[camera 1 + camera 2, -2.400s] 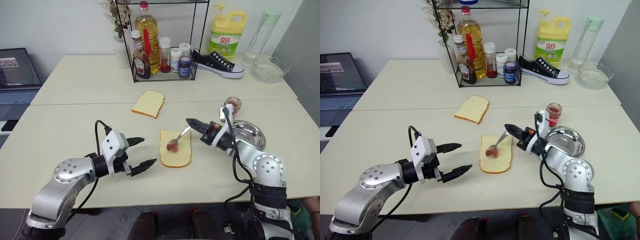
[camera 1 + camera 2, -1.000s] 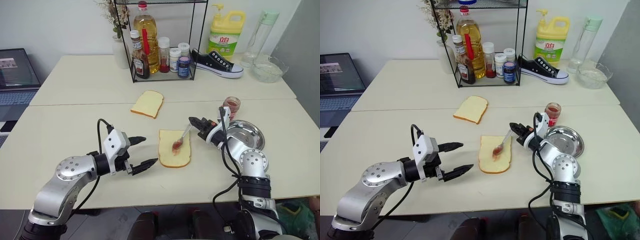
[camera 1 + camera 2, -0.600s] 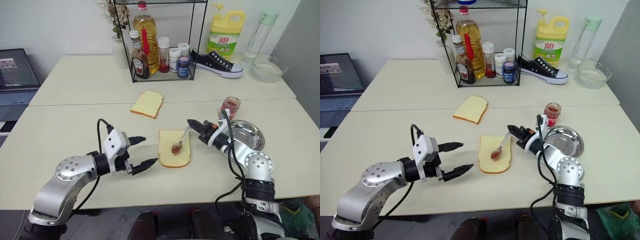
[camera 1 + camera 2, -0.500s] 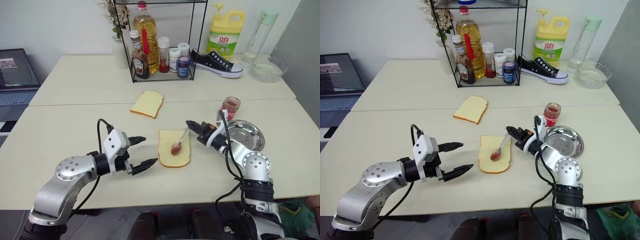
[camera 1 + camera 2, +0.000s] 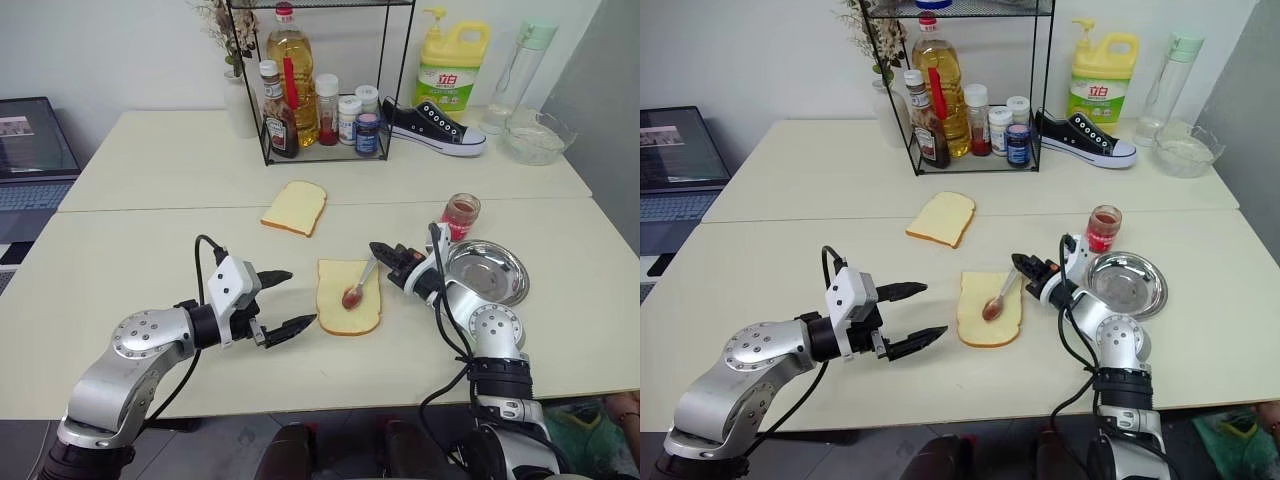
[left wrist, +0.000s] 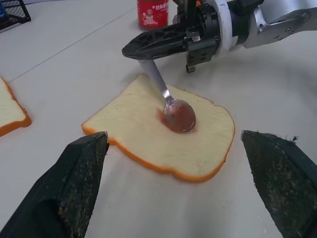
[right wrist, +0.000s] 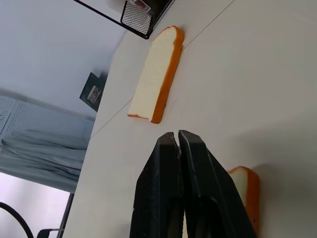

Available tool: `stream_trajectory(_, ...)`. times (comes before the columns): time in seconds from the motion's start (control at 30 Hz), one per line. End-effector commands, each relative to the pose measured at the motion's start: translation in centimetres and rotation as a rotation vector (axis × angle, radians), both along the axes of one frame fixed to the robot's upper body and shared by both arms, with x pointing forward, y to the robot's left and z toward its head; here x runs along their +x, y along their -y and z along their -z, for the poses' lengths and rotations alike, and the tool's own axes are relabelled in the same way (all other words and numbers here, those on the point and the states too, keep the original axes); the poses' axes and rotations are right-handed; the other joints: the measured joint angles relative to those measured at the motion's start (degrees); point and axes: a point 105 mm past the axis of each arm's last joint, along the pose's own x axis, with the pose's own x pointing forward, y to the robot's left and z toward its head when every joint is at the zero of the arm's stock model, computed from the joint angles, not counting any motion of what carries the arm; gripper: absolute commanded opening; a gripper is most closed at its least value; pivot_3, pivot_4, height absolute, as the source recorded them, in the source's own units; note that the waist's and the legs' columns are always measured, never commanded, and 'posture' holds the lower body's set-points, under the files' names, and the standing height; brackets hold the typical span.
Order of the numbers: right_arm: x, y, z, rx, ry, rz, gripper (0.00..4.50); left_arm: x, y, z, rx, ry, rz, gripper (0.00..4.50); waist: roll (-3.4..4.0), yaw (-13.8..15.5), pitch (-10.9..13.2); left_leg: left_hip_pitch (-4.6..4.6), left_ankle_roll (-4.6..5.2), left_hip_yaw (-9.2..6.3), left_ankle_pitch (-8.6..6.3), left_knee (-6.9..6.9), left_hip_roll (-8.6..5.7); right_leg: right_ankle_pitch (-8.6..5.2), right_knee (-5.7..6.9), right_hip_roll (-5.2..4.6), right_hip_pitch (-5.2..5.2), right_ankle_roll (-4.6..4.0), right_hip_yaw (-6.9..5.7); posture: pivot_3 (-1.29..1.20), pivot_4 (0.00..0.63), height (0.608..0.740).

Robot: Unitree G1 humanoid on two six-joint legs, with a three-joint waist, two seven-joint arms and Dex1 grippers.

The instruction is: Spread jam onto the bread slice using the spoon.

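The right hand (image 5: 385, 257) was clamped shut on the handle of the spoon (image 5: 360, 283), which slanted down and away from its fingertips toward the robot's left. At the far end of the handle, the spoon's bowl lay on the bread slice (image 5: 349, 296), near the middle of it, and carried a red load of jam (image 6: 181, 116). From the left wrist view the bowl looked pressed onto the bread, with a thin red smear showing just beside it on the crumb.

The left hand (image 5: 282, 301) stood wide and held nothing. It hovered well above the tabletop (image 5: 150, 250), with the bread slice lying just beyond its fingertips and apart from them.

Behind the right hand, toward its wrist, stood the jam jar (image 5: 461, 213), and next to that the round steel dish (image 5: 486, 271). A smaller slice (image 5: 295, 206) lay well past the spoon, toward the wire rack (image 5: 320, 80) of bottles.

By my reckoning the job was at an early middle stage. The scoop had been made and the jam had reached the bread, but nearly all of the slice was bare and pale; the red sat only in one small patch under and around the bowl. What was left was the spreading proper: dragging the bowl back and forth toward the crust on every side, and perhaps another dip in the jar if this spoonful ran thin.
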Motion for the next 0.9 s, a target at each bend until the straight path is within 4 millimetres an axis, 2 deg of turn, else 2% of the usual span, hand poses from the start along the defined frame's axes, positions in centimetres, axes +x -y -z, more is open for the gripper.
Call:
stream_trajectory(0.03, 0.4, -0.5, -1.7, 0.046, 0.055, -0.005, 0.05, -0.2, 0.5, -0.9, -0.004, 0.035, 0.022, 4.50, 0.00, 0.0, 0.0, 0.00, 0.00, 0.00, 0.00, 0.00, 0.00, 0.00, 0.00, 0.00, 0.00, 0.00, 0.00, 0.00, 0.150, 0.740)
stream_trajectory(0.2, 0.5, -1.2, -1.8, 0.049, 0.060, -0.022, 0.05, -0.2, 0.5, -0.9, -0.004, 0.034, 0.021, 4.50, 0.00, 0.0, 0.0, 0.00, 0.00, 0.00, 0.00, 0.00, 0.00, 0.00, 0.00, 0.00, 0.00, 0.00, 0.00, 0.00, 0.150, 0.740)
stream_trajectory(0.4, 0.6, -1.7, -0.9, -0.003, 0.065, -0.028, 0.05, -0.2, 0.4, -0.9, -0.005, 0.035, 0.014, 4.50, 0.00, 0.0, 0.0, 0.00, 0.00, 0.00, 0.00, 0.00, 0.00, 0.00, 0.00, 0.00, -0.01, 0.00, 0.00, 0.00, 0.150, 0.740)
stream_trajectory(0.9, 2.3, -2.3, -1.4, 0.015, 0.084, 0.047, 0.05, -0.1, 0.5, -1.0, -0.007, 0.041, 0.019, 4.50, 0.00, 0.0, 0.0, 0.01, -0.01, -0.01, 0.00, 0.00, 0.00, 0.00, 0.02, 0.00, -0.01, 0.00, -0.01, 0.00, 0.150, 0.740)
